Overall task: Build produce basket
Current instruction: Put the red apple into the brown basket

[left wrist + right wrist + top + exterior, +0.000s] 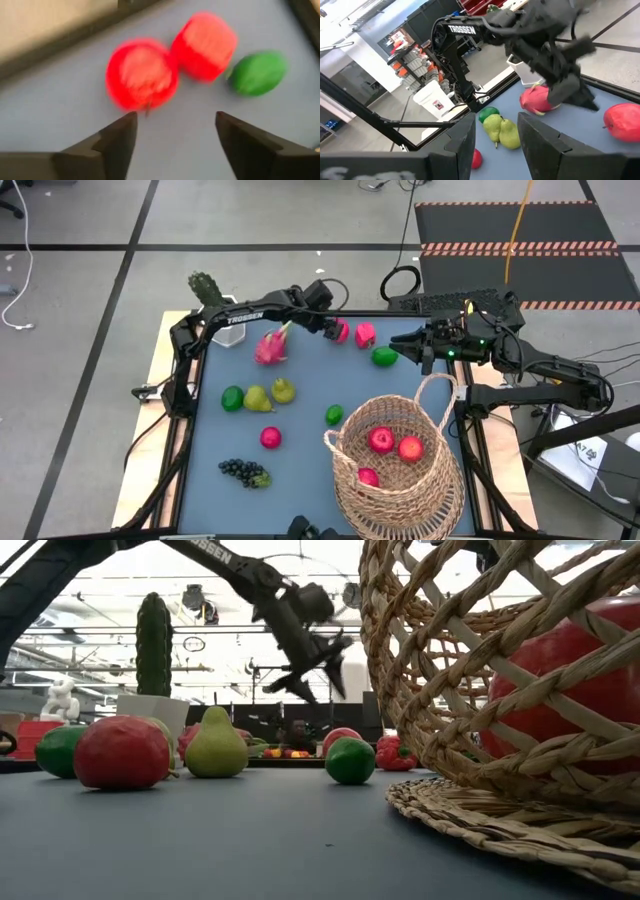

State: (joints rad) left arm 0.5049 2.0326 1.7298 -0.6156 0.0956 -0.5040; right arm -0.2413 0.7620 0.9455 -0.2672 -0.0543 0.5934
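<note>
The wicker basket (400,470) stands at the near right with three red fruits (395,445) inside. My left gripper (328,328) is open and hovers beside a red apple (142,75) at the far middle, clear of it. A second red fruit (205,45) and a green lime (257,72) lie just past it. My right gripper (412,348) is open and empty high above the mat. A dragon fruit (272,345), two pears (268,395), two limes (232,398), a red apple (270,437) and grapes (243,471) lie on the mat.
A potted cactus (207,288) in a white pot (230,330) stands at the far left corner. The basket's arched handle (435,395) rises near my right arm. The blue mat (300,480) is bare between the grapes and the basket.
</note>
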